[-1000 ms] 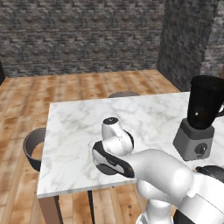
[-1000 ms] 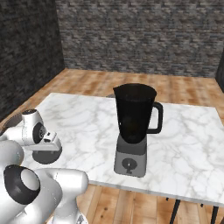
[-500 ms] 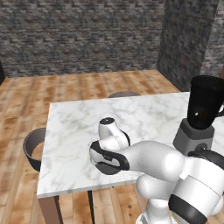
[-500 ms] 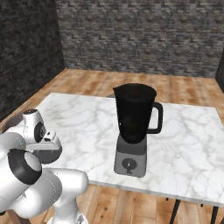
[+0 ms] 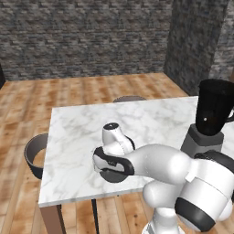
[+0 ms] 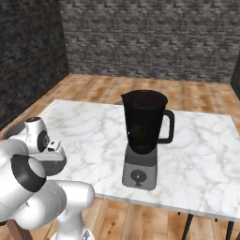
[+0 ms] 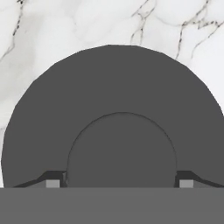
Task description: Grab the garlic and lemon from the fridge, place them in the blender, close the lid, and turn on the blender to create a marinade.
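Dark grey on white marble: looking straight down at the lid (image 7: 118, 87), lying flat on the marble table (image 5: 77, 137) with its broad face turned up. Being round, showing no long axis; carrying a raised round centre, facing the hand. Sitting near the table's front edge, toward the left end in the left base view, well apart from the blender (image 6: 143, 136).

Coming in from above with the gripper (image 7: 119, 183), spread partway and straddling that raised centre. Pressing one of the fingertips (image 7: 52, 183) against each side of it, touching, not apart, so clamping on the lid's middle. Peeking out as a dark disc edge under the white hand in the left base view (image 5: 114, 176).

Turning to the blender: standing upright on its grey boxy base near the middle of the table's length, black jar tapering downward, open at the top. Pointing its side handle to the right in the right base view, with the round knob (image 6: 138, 176) facing front. Staring into the jar and getting only blackness, so not telling what lies inside.

Tucking against the table's left side, a round dark stool (image 5: 34, 153).
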Tool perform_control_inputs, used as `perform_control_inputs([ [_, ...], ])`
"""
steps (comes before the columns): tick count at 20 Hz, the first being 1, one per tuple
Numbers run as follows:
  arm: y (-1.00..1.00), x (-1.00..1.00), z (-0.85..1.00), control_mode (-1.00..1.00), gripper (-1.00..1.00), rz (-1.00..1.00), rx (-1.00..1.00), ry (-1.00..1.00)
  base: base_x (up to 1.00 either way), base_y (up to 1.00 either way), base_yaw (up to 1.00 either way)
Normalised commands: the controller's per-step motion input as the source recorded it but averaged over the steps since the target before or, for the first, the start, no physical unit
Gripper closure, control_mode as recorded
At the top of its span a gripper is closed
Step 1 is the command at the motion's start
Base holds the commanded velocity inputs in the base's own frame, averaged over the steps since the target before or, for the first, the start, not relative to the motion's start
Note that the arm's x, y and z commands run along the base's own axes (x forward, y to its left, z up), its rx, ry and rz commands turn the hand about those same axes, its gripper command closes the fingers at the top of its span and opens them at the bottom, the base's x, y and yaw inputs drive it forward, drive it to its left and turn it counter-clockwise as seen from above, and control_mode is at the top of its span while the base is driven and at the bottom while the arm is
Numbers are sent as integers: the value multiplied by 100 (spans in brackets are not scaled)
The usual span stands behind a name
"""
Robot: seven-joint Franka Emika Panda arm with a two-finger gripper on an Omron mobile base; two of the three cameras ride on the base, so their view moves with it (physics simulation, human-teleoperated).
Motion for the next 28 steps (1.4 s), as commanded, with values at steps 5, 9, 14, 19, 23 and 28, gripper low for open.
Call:
perform_control_inputs([
  [5, -5, 0, -31, -100, 100, 1, 9, 0, 0, 0, 0],
  [9, -14, 0, -36, -100, 100, 2, 9, 0, 0, 0, 0],
  [14, 7, 0, -49, -100, 100, 0, -2, 0, 0, 0, 0],
  [19, 10, 6, -30, -100, 100, 0, -8, 13, 0, 0, 0],
  [23, -1, 6, 0, -100, 100, 0, 0, 9, 0, 0, 0],
  [28, -21, -29, 91, -100, 100, 0, -9, -15, 0, 0, 0],
])
